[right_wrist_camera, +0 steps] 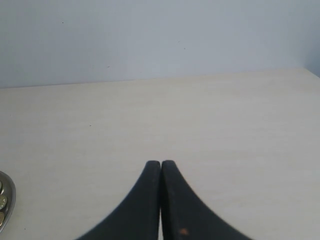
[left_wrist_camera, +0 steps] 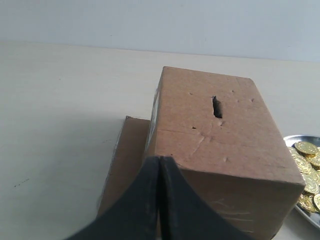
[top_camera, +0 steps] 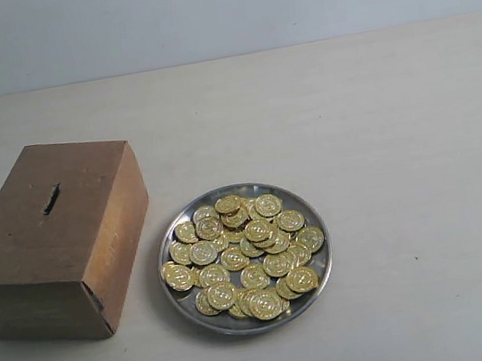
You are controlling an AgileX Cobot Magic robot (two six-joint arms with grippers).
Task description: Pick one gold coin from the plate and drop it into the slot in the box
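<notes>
A silver plate (top_camera: 311, 215) heaped with several gold coins (top_camera: 244, 254) sits at the centre front of the table. The brown cardboard box (top_camera: 27, 255) stands to its left, its dark slot (top_camera: 51, 199) in the top face. Neither gripper shows in the exterior view. In the left wrist view my left gripper (left_wrist_camera: 159, 159) is shut and empty, hanging near the box (left_wrist_camera: 220, 145), short of its slot (left_wrist_camera: 216, 107); the plate's edge (left_wrist_camera: 300, 137) and coins (left_wrist_camera: 307, 165) show beside the box. My right gripper (right_wrist_camera: 160, 162) is shut and empty over bare table, with the plate's rim (right_wrist_camera: 11, 197) off to one side.
The pale wooden tabletop (top_camera: 374, 108) runs back to a plain grey wall (top_camera: 217, 9). A flat flap of cardboard (left_wrist_camera: 125, 155) lies on the table against the box in the left wrist view.
</notes>
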